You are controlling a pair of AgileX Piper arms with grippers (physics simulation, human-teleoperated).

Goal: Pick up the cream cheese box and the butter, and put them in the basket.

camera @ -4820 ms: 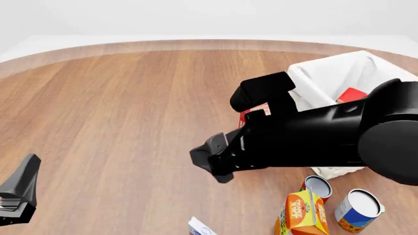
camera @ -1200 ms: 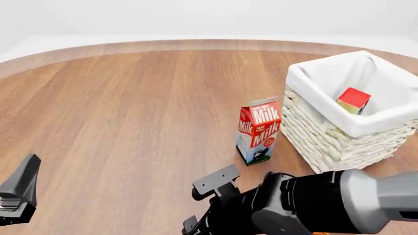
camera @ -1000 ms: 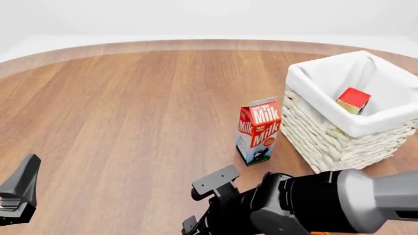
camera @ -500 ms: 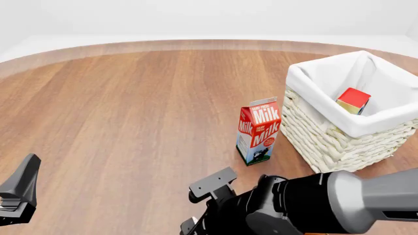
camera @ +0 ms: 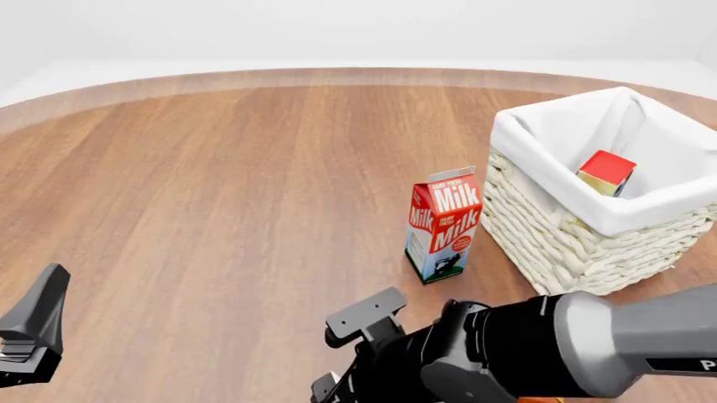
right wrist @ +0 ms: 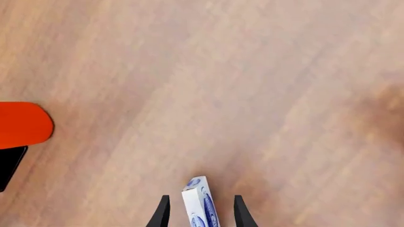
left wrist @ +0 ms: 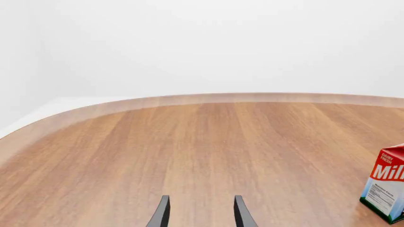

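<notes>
The cream cheese box [right wrist: 200,205], white with blue print, stands on edge on the wood table between the fingers of my right gripper [right wrist: 200,198]. The jaws are open, with a small gap on each side of the box. In the front view my right arm [camera: 493,365] hides the box at the bottom edge. The butter [camera: 606,172], a red box, lies inside the cream-white woven basket [camera: 560,235] at the right. My left gripper [left wrist: 200,201] is open and empty, low at the front left [camera: 32,332].
A red-and-white milk carton [camera: 445,225] stands upright just left of the basket and also shows in the left wrist view [left wrist: 386,189]. An orange-red rounded shape [right wrist: 22,124] lies at the edge of the right wrist view.
My right arm left the basket, where the butter now lies, and came down to the table's front edge. Over the last second it barely shifted. The left arm has not moved.
</notes>
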